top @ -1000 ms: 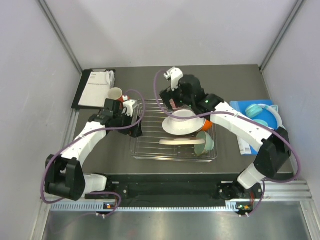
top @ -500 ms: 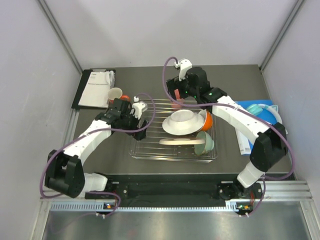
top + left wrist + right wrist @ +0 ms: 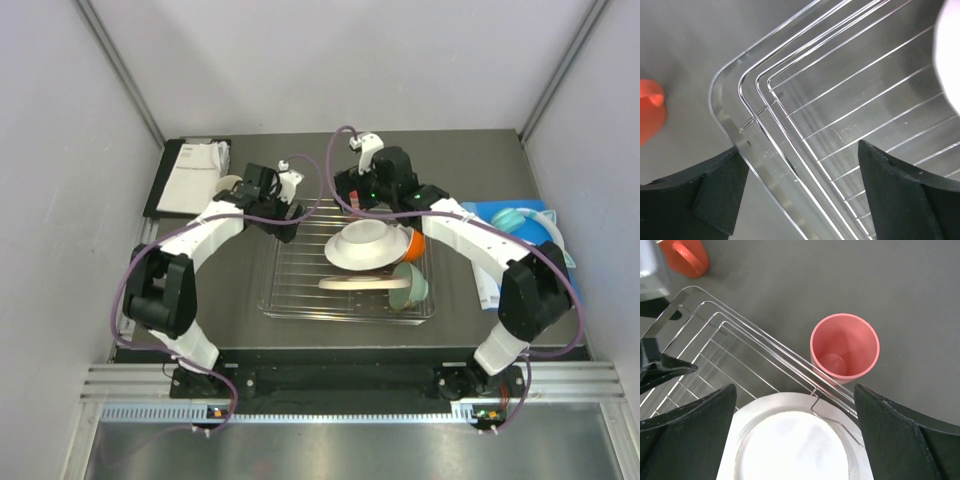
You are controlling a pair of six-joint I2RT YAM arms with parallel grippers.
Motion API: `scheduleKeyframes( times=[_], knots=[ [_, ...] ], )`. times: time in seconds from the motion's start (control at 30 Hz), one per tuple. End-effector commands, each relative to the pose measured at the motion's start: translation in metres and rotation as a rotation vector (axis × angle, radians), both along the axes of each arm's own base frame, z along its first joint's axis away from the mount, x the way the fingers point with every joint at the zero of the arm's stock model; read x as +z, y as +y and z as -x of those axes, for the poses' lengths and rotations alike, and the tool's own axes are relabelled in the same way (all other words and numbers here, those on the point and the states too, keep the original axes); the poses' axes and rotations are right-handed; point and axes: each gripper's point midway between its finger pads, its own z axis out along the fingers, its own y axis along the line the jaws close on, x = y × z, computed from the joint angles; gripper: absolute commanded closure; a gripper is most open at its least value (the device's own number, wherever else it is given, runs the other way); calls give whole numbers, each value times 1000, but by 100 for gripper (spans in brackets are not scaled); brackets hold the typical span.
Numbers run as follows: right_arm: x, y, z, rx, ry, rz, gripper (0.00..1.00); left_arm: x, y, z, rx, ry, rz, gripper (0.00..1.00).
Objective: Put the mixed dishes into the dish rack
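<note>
The left arm swung rearward; left end effector [image 3: 802, 192] and right end effector [image 3: 797, 425] gape empty. Behind the rack [image 3: 762, 160], the pink cup [image 3: 844, 346] looks next.

My left claw [image 3: 805, 200] hangs wide open over the dish rack's [image 3: 765, 160] far-left corner. Bare bars leave the rack's left half free. The cream-and-orange mug [image 3: 650, 112] stands just outside that corner. The right half is crowded by the white bowl [image 3: 365, 243], a plate on edge [image 3: 355, 283], the mint-green bowl [image 3: 410, 287] and an orange cup [image 3: 415, 240]. Below my open right claw [image 3: 800, 440], the pink cup [image 3: 844, 346] stands just beyond the far rim, with bare surface [image 3: 915, 290] past it.
</note>
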Motion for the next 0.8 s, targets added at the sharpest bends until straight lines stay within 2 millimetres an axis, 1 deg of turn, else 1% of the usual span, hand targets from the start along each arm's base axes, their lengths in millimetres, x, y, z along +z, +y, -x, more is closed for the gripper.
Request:
scheduleKeyframes(
  times=[0.0,0.03,0.07,0.1,0.13,0.17,0.2,0.27,0.3,0.37,0.4,0.47,0.5,0.53,0.6,0.67,0.7,0.73,0.77],
  knots=[
    [38,-6,-5,-15,-85,-79,0,6,1,-18,24,-62,-8,17],
    [38,-8,-6,-18,-85,-80,0,7,1,-16,23,-63,-4,27],
    [36,-8,-7,-21,-81,-79,0,3,2,-12,19,-51,-5,32],
    [35,-9,-8,-23,-81,-77,0,4,2,-10,19,-54,-4,37],
    [35,-10,-11,-26,-81,-82,0,8,4,-6,13,-65,-1,52],
    [33,-9,-14,-27,-79,-82,0,5,5,-2,13,-56,-4,56],
    [35,-8,-17,-28,-81,-87,0,9,6,1,6,-63,-5,58],
    [29,-5,-21,-27,-69,-81,0,7,9,8,6,-52,-11,61],
    [34,-4,-26,-30,-76,-86,0,11,10,11,3,-56,-11,62],
    [25,-2,-31,-33,-58,-76,0,9,10,18,-4,-44,-6,62],
    [26,-2,-35,-33,-59,-79,0,12,10,21,-6,-50,1,62],
    [15,0,-40,-32,-37,-66,0,8,10,30,-11,-21,6,62],
    [16,1,-43,-29,-35,-68,0,10,10,33,-10,-17,14,63],
    [10,2,-44,-28,-25,-62,0,5,11,41,-12,11,11,62],
    [10,5,-47,-25,-22,-65,0,5,11,49,-19,22,24,63],
    [3,7,-50,-20,-9,-58,0,1,12,59,-26,47,24,63],
    [5,9,-52,-20,-13,-63,0,2,12,63,-32,53,26,63],
    [0,10,-54,-19,-3,-59,0,1,12,67,-34,65,28,63],
    [-1,12,-55,-17,3,-58,0,-1,11,75,-46,94,35,63]
  ],
)
